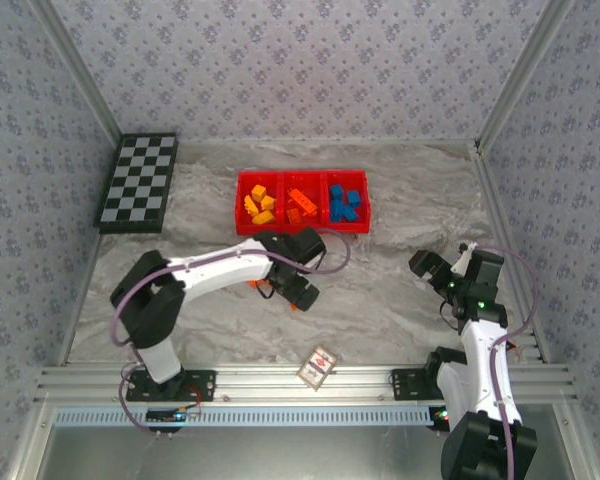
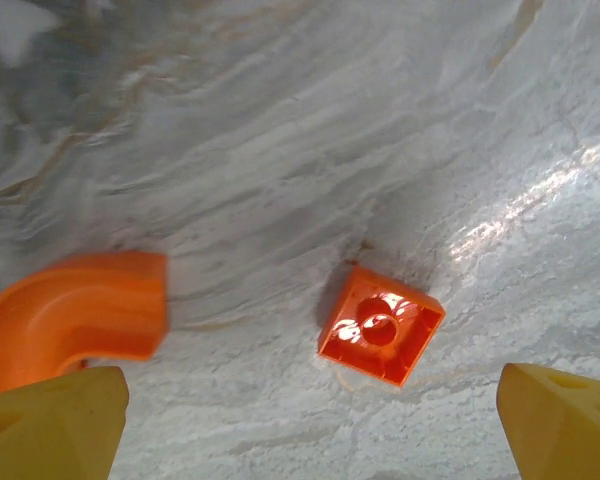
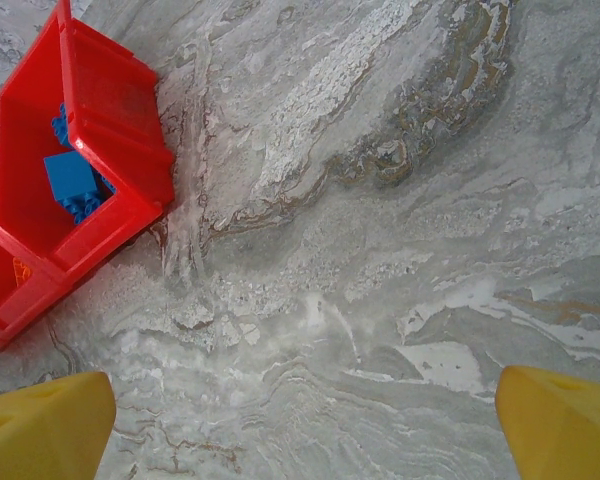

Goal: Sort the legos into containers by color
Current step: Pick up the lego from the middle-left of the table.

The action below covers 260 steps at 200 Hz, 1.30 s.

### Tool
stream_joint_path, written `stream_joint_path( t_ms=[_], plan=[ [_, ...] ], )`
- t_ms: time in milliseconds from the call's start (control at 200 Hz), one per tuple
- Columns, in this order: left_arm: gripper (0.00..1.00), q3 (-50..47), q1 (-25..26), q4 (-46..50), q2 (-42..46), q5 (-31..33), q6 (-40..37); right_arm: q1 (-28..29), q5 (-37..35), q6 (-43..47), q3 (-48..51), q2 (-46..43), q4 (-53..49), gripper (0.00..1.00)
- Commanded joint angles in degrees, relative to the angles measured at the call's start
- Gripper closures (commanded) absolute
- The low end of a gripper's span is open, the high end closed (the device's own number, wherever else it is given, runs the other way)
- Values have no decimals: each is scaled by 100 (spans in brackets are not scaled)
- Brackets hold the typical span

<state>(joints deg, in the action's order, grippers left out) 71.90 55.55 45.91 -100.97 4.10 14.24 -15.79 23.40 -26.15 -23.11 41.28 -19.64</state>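
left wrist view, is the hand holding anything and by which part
Nothing is held; the left hand is open, the square orange brick loose on the table.

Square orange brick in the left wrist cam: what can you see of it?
The square orange brick is glossy plastic, resting on the marble-look table and turned diamond-wise. Its upward face shows a raised rim around a round tube or stud. It lies apart from the curved orange piece; only the table touches it.

Tray [image 1: 302,232] mid-back on the counter [image 1: 400,300], legos [image 1: 300,203] in its three compartments [image 1: 282,190]; board [image 1: 140,182] to its left, card [image 1: 318,366] by the front edge. Two loose legos [image 2: 381,325] — apart — lie under the left claw [image 2: 308,420], seemingly just before the tray.
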Motion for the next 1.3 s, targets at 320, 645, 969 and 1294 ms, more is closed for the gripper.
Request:
stream_joint_path(
  t_ms=[320,645,969,1294],
  plan=[
    [18,820,166,774,-1072,-90,-956,-47,8,14,26,-29,-87,0],
    [36,1109,141,1015,-1624,-230,-1134,-47,7,6,19,-14,-78,0],
    [68,1150,74,1145,-1843,-296,-1088,-56,20,8,26,-14,-81,0],
    [73,1028,-13,986,-1488,21,-805,-56,16,-26,49,21,-18,0]
  ],
)
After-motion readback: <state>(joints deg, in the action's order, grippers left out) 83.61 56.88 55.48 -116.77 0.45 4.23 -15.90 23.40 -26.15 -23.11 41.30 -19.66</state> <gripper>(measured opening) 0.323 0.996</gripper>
